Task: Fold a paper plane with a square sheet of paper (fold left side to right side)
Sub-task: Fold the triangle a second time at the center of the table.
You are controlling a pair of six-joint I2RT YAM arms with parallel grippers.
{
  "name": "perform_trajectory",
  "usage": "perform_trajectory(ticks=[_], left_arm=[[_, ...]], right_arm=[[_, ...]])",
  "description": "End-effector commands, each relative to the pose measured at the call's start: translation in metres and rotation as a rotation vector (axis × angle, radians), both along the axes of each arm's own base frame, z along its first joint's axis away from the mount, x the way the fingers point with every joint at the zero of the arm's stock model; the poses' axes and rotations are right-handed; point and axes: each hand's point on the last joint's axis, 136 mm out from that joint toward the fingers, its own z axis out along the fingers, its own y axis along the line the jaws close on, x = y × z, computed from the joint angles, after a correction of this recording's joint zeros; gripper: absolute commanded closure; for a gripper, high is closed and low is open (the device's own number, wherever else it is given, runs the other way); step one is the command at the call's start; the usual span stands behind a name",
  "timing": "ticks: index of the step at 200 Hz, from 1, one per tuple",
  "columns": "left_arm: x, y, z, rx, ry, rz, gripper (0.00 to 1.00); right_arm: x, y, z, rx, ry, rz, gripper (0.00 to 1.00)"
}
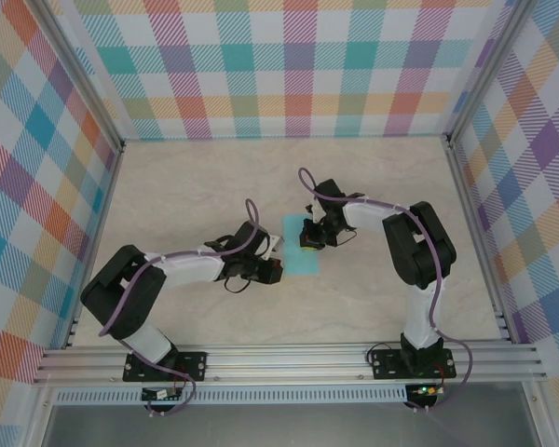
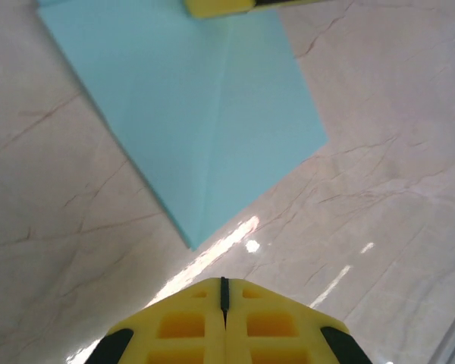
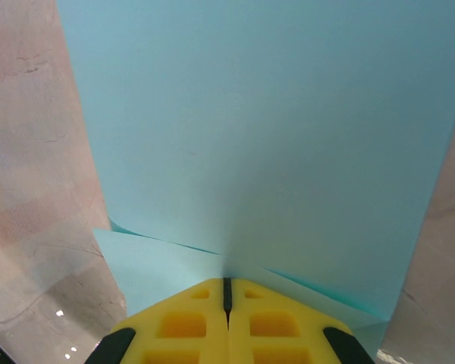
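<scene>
Sheet: thin turquoise square sheet of paper (image 1: 296,264), partly folded, flat on marble counter (image 1: 196,196) between hands | Left hand (image 2: 224,282): closed, empty, near its corner | Right hand (image 3: 227,282): closed, over it | Handling: likely light, floppy, slippery; pinch a free edge.

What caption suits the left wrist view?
Shut yellow left end effector near a creased light turquoise paper sheet on a marbled table.

You see a pale, marble-patterned table (image 1: 186,186) with one turquoise sheet of paper (image 1: 301,264) lying flat near its middle. The sheet shows a straight crease, and tabletop surrounds the sheet.
</scene>
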Motion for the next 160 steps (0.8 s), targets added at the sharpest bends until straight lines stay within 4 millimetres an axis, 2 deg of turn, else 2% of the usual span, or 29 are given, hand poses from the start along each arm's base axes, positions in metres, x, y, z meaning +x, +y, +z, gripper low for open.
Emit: perform_trajectory(ticks=[1,24,59,121,160], left_arm=[[0.014,-0.016,0.012,-0.056,0.005,-0.021,1.00],[0.024,-0.026,0.001,-0.053,0.022,-0.032,1.00],[0.025,-0.021,-0.029,0.006,0.058,-0.017,1.00],[0.002,0.004,-0.056,0.085,0.116,0.003,1.00],[-0.013,0.019,-0.056,0.100,0.126,0.025,1.00]], right_arm=[[-0.002,-0.018,-0.020,-0.103,0.022,-0.008,1.00],[-0.003,-0.019,-0.020,-0.103,0.021,-0.007,1.00],[-0.003,-0.018,-0.018,-0.098,0.021,-0.007,1.00],[-0.001,-0.020,-0.012,-0.106,0.001,-0.007,1.00],[0.001,-0.016,-0.008,-0.086,-0.008,-0.006,1.00]])
